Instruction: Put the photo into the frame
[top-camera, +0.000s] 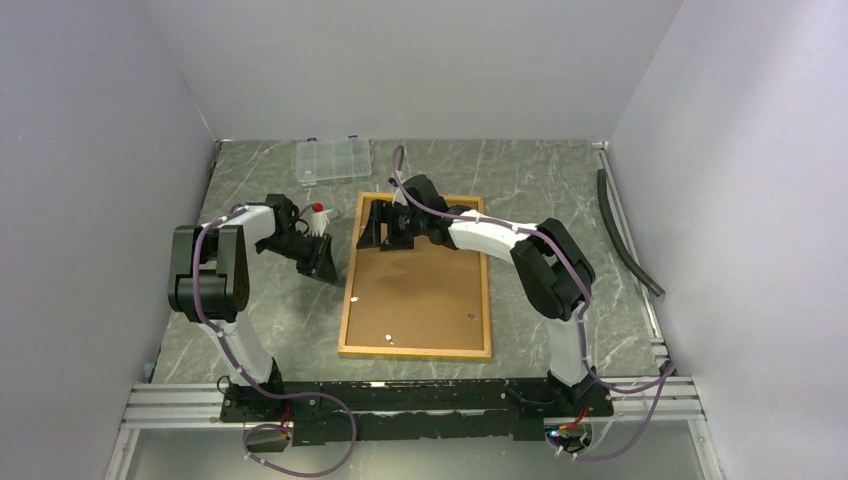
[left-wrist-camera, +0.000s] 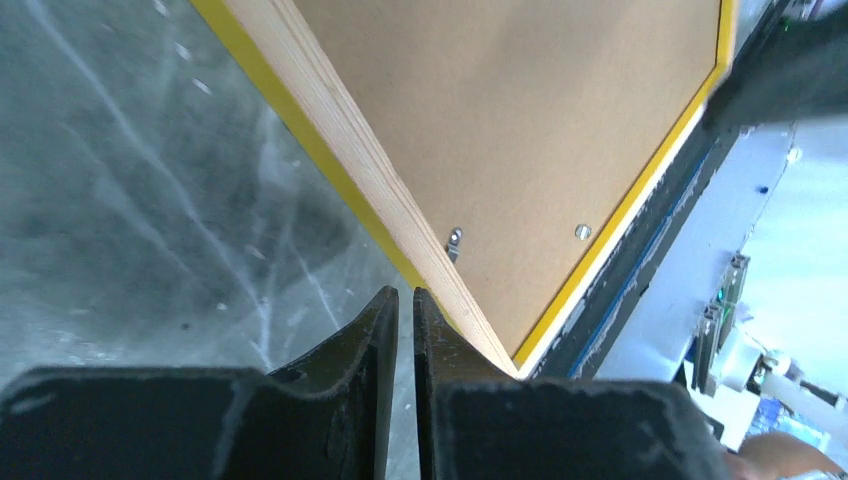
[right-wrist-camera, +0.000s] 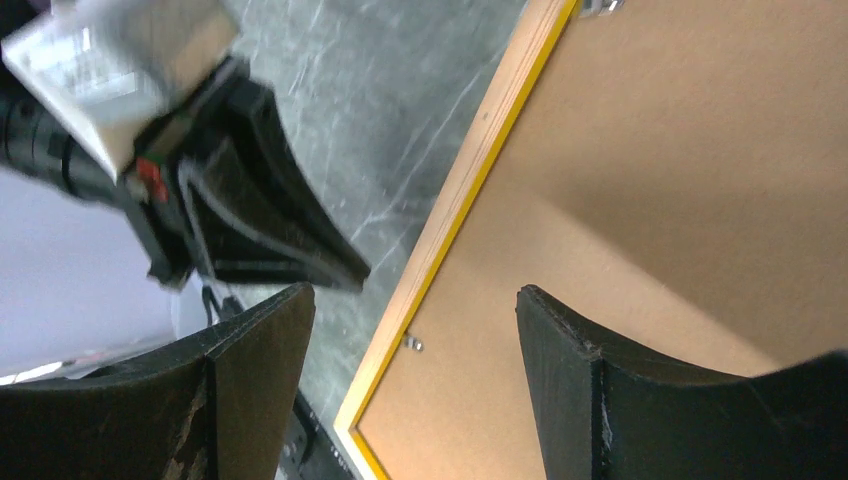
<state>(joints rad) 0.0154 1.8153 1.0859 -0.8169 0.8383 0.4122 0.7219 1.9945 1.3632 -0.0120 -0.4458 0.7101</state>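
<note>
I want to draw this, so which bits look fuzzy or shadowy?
Right wrist view: the left arm at top left is fuzzy, and a shadow slants across the backing board. Top view: the right arm throws a soft shadow on that board. Left wrist view: the frame edge is crisp, the far right washed-out bright.

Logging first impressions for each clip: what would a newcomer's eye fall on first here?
The frame lies back side up in the middle, a brown board filling its yellow border. The right gripper hangs open over the frame's far left corner, and the left gripper, shut and empty, sits just off its left edge. A clear box rests at the back.
</note>
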